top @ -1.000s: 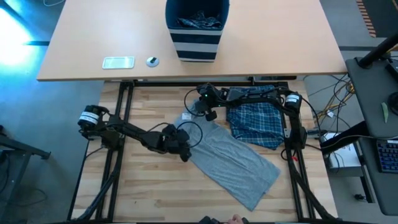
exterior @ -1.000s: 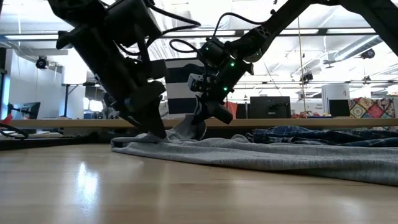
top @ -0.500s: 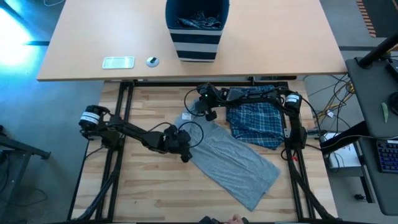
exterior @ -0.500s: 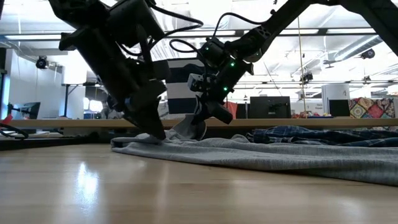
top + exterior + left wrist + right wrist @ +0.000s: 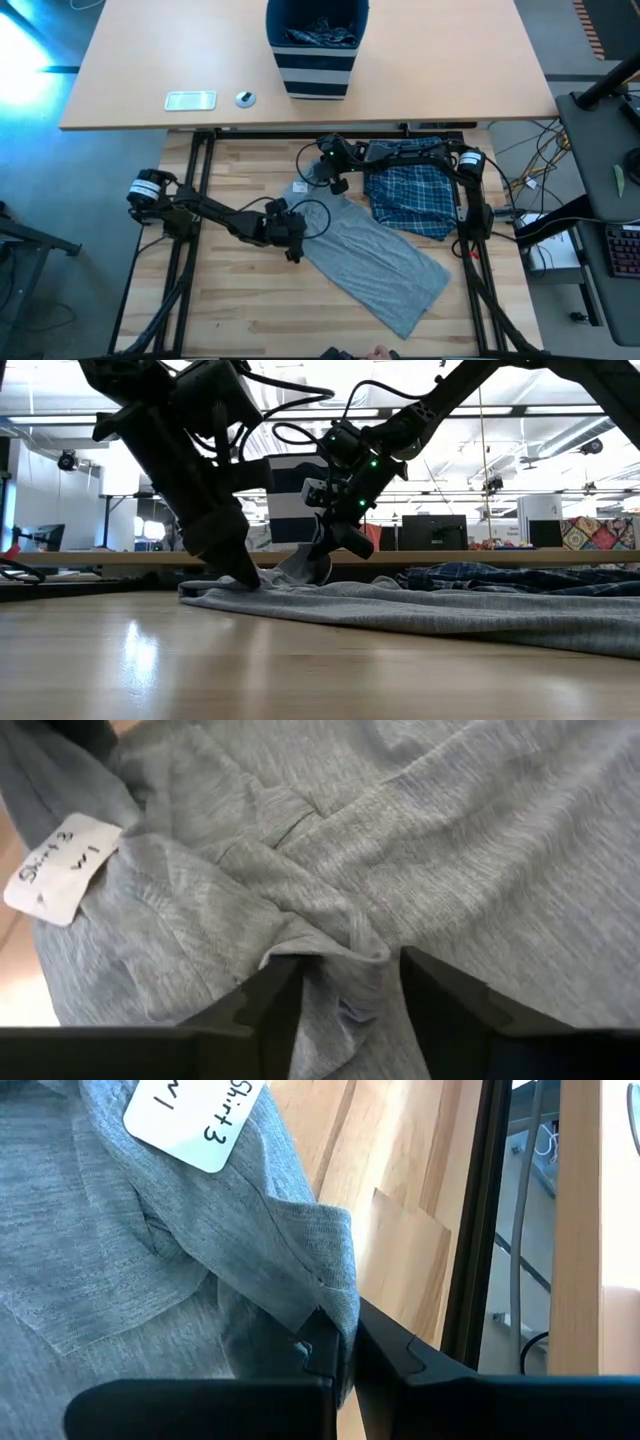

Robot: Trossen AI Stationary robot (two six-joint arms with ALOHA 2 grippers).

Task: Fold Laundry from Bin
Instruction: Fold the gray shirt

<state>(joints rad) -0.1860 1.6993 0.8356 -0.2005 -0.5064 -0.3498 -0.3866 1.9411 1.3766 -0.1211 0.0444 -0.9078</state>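
Observation:
The grey T-shirt point(image 5: 375, 255) lies spread flat on the wooden table, slanting from far left to near right. A white label point(image 5: 298, 188) sits at its far-left end. My left gripper point(image 5: 293, 250) is down on the shirt's left edge, partly open around a bunch of cloth. My right gripper point(image 5: 338, 187) is shut on the shirt's far-left end beside the label. Blue-and-white plaid garments point(image 5: 410, 195) lie on the table to the right of the shirt. The navy striped bin point(image 5: 318, 60) stands on the desk beyond, with dark cloth inside. My left gripper has a puckered ridge of the grey shirt point(image 5: 340, 955) between its two partly open fingers, coming slanting down from the table's left. The cloth wrinkles toward the fingers. The shirt stays on the table here point(image 5: 245, 580). My right gripper pinches a folded edge of the shirt point(image 5: 335, 1315) between its two fingers, close to the white label point(image 5: 195, 1115). It comes slanting down from the table's far right. That end is raised a little off the table point(image 5: 305, 565); the rest lies flat.
A flat pale device point(image 5: 190, 100) and a small round object point(image 5: 245, 98) lie on the far desk left of the bin. Black frame rails point(image 5: 190, 200) run along the table's left and right sides. Bare wood point(image 5: 230, 310) shows near the front left.
My left gripper has turned a little in place, still down on the shirt's edge. My right gripper and the shirt's raised end have kept still.

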